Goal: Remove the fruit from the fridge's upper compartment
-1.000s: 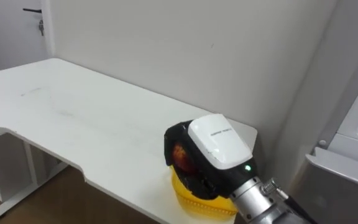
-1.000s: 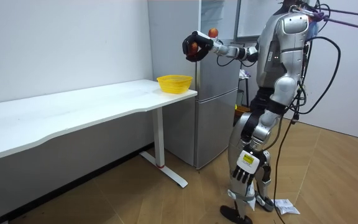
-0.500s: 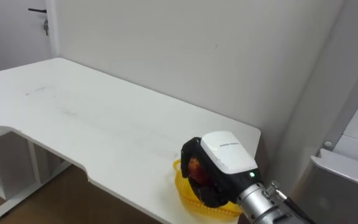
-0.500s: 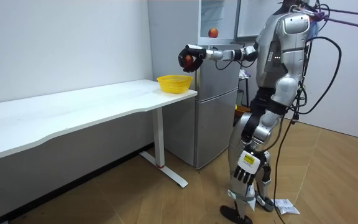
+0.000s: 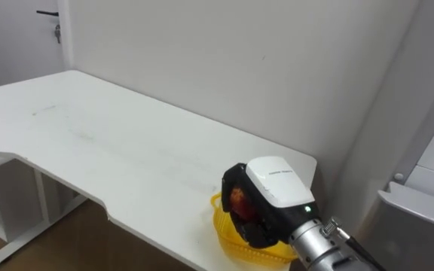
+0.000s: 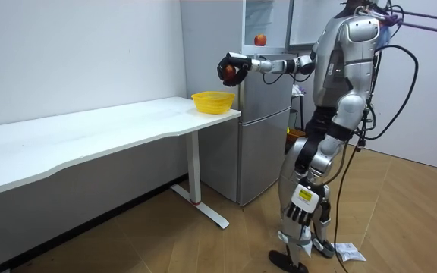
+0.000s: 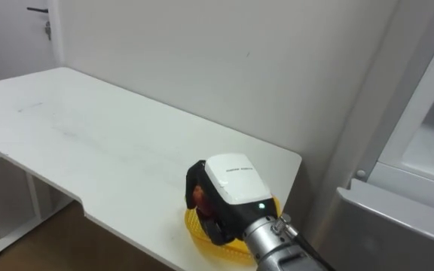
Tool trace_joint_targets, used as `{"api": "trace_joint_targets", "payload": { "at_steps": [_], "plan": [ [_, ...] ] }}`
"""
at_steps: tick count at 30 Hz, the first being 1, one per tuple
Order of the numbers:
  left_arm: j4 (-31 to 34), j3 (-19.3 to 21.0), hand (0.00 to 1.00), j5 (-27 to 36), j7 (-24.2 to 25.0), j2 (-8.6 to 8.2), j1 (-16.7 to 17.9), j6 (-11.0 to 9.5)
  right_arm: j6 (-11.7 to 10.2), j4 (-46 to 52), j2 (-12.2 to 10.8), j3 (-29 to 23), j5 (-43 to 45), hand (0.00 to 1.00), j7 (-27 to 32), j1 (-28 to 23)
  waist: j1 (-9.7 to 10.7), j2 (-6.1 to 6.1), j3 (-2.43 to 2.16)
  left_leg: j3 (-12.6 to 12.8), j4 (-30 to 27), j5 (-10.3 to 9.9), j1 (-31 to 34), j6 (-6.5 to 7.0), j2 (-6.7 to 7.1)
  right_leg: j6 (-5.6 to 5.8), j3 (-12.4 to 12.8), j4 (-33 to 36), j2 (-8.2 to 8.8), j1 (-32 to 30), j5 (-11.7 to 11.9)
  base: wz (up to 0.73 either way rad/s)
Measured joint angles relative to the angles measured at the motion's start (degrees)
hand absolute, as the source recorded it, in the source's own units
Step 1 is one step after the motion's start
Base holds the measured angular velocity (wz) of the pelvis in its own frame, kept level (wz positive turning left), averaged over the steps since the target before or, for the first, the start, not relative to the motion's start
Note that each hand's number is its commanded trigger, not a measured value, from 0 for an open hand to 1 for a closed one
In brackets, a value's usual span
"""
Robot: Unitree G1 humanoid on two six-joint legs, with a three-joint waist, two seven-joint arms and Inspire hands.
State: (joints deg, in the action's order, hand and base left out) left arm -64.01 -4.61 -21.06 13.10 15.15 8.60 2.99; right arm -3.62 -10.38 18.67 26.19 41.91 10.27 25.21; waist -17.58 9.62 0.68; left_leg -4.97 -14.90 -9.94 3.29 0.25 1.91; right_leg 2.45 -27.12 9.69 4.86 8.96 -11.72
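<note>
While right hand (image 5: pixel 271 197) grips one apple (image 5: pixel 239 201) above yellow bowl (image 5: pixel 227 238), bowl contents hidden
2 apples: second apple (image 6: pixel 259 39) sits in upper fridge (image 6: pixel 274 24); 1 bowl on surface (image 5: pixel 89 135); left hand (image 6: pixel 300 215) hangs relaxed

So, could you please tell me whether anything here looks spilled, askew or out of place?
Nothing stands out. The right hand is curled round a red fruit above the upright yellow basket at the end of the white table; nothing is spilled.
</note>
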Motion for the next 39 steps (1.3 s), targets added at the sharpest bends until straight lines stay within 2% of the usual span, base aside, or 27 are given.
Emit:
{"api": "trace_joint_targets", "payload": {
  "at_steps": [2, 7, 8, 10, 11, 12, 14, 39],
  "plan": [
    [0.60, 0.01, 0.00, 0.03, -0.04, 0.00, 0.27, 0.68, 0.00, -0.02, 0.00, -0.41, 0.13, 1.00, 0.00, 0.03, 0.05, -0.04, 0.03, 0.01, -0.07, 0.00, 0.04, 0.00, 0.00, 0.00, -0.53, 0.00, 0.05, 0.00, 0.00, 0.00],
    [1.81, 0.01, 0.00, 0.11, -0.15, -0.10, 1.01, 0.80, 0.03, -0.18, -0.01, -0.95, 0.08, 1.00, 0.00, 0.35, 0.14, -0.35, 0.25, -0.02, -0.07, 0.00, 0.07, 0.00, 0.01, 0.00, -1.39, 0.01, 0.12, 0.01, 0.00, 0.00],
    [1.81, 0.02, 0.00, 0.11, -0.21, -0.09, 0.99, 0.83, 0.02, -0.34, 0.00, -1.15, 0.00, 0.94, 0.01, 0.43, 0.13, -0.42, 0.30, -0.05, -0.07, 0.00, 0.06, 0.00, 0.01, 0.00, -1.48, 0.01, 0.12, 0.01, 0.00, 0.00],
    [1.81, 0.02, 0.00, 0.11, -0.41, -0.10, 1.00, 0.85, 0.01, -0.92, 0.00, -1.48, -0.14, 0.36, 0.03, 0.50, 0.10, -0.45, 0.32, -0.10, -0.05, 0.00, 0.07, 0.00, 0.01, 0.01, -1.58, 0.01, 0.12, 0.00, -0.01, 0.00],
    [1.81, 0.02, 0.00, 0.11, -0.48, -0.10, 1.01, 0.86, 0.02, -1.29, 0.00, -1.69, -0.26, 0.11, 0.03, 0.50, 0.10, -0.45, 0.32, -0.12, -0.03, 0.00, 0.07, 0.00, 0.01, 0.01, -1.73, 0.02, 0.13, -0.01, -0.01, 0.00],
    [1.81, 0.02, 0.00, 0.11, -0.50, -0.10, 1.01, 0.86, 0.05, -1.42, 0.00, -1.74, -0.36, 0.00, 0.03, 0.50, 0.11, -0.44, 0.32, -0.13, -0.02, 0.00, 0.07, 0.00, 0.01, 0.01, -1.92, 0.02, 0.14, 0.00, -0.01, 0.00],
    [1.82, 0.01, 0.00, 0.10, -0.82, -0.10, 1.01, 0.86, 0.05, -1.56, 0.02, -1.75, -0.42, 0.00, 0.03, 0.50, 0.16, -0.44, 0.31, -0.17, 0.02, 0.00, 0.10, 0.00, 0.00, 0.01, -2.94, 0.02, 0.18, 0.00, -0.01, 0.00],
    [2.15, 0.02, 0.00, 0.03, -1.37, -0.15, 1.24, 1.35, 0.04, -3.04, 0.09, -1.76, -1.91, 0.00, 0.06, 0.66, 0.09, -0.68, 0.26, -0.21, -0.19, 0.00, 0.07, 0.00, -0.01, 0.01, -2.97, 0.03, 0.17, 0.08, -0.01, 0.00]
  ]
}}
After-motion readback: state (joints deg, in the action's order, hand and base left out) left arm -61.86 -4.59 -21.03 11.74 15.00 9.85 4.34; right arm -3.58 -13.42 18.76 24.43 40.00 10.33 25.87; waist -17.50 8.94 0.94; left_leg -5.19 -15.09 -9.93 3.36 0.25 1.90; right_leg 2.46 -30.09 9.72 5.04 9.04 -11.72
